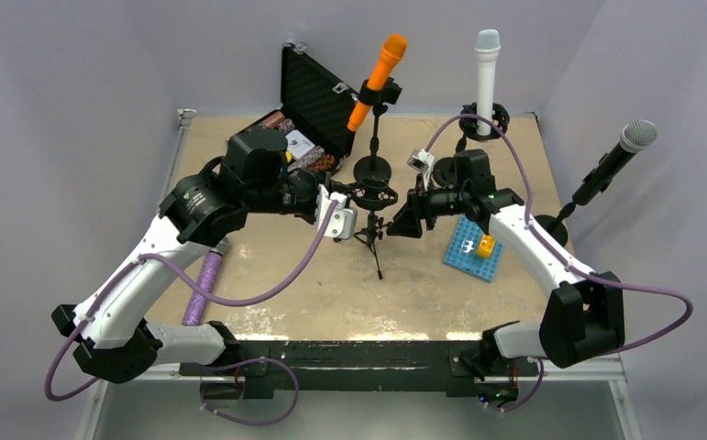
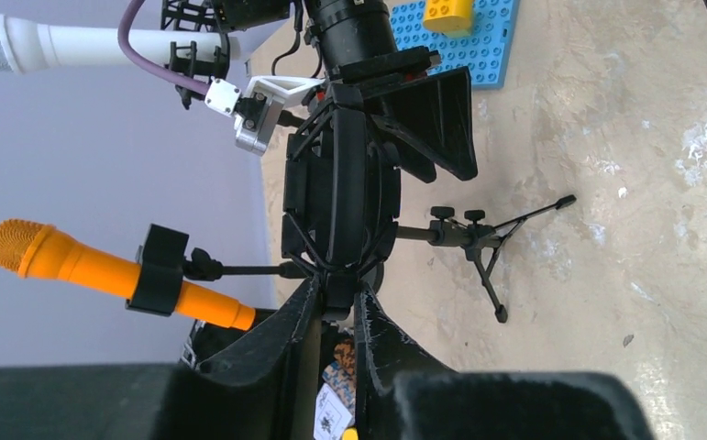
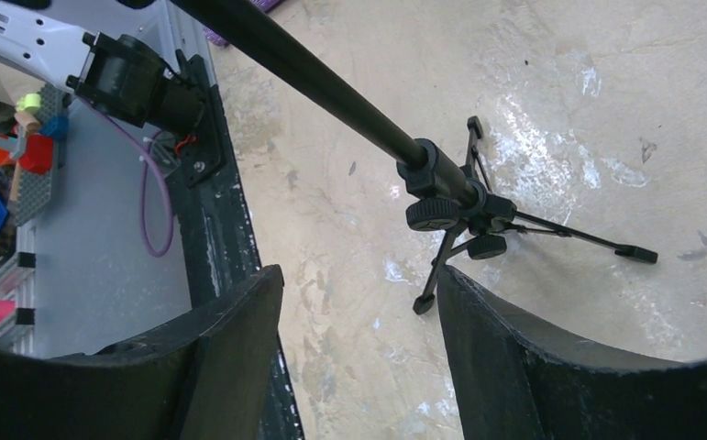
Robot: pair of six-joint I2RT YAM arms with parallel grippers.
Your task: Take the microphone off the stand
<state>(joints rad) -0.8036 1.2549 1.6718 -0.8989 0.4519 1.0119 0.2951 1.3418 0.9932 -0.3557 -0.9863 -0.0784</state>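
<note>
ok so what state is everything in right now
left gripper, closed on shock mount
right gripper, open, holding nothing
tripod stand, standing, legs spread
case, lid open
orange microphone, clipped in stand, tilted
white microphone, upright in mount
silver-headed microphone, tilted in stand

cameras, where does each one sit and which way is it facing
Top external: above and behind the bases, looking down on the table; both arms show.
Left wrist: on the left arm, looking along its fingers at the shock mount.
Right wrist: on the right arm, looking down past its fingers at the tripod stand.
Shared: both wrist views show that stand's legs.
</note>
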